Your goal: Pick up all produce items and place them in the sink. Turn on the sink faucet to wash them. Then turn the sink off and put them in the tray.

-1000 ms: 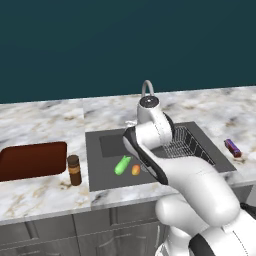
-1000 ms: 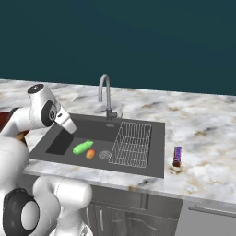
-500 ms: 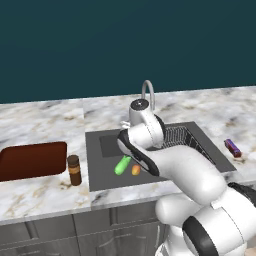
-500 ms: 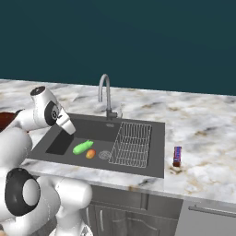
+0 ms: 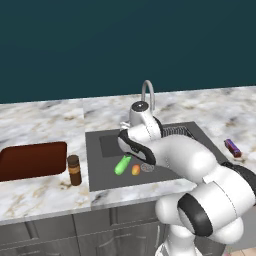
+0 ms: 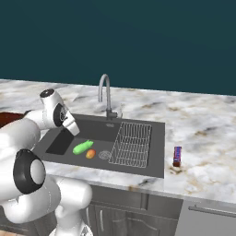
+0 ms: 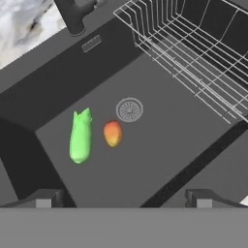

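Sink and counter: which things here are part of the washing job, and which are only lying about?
Part of the job:
- cucumber
- orange fruit
- sink
- faucet
- tray
- gripper, open above the sink

Only lying about:
- brown jar
- purple bar
- wire rack

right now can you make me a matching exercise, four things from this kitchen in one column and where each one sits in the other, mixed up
Things:
1. green vegetable
2. brown jar
3. purple-red bar
4. wire rack

Places:
A. on the counter between the tray and the sink
B. on the counter past the rack side of the sink
C. on the sink floor beside the orange fruit
D. inside the sink, at the side away from the tray

Pairs: 1-C, 2-A, 3-B, 4-D
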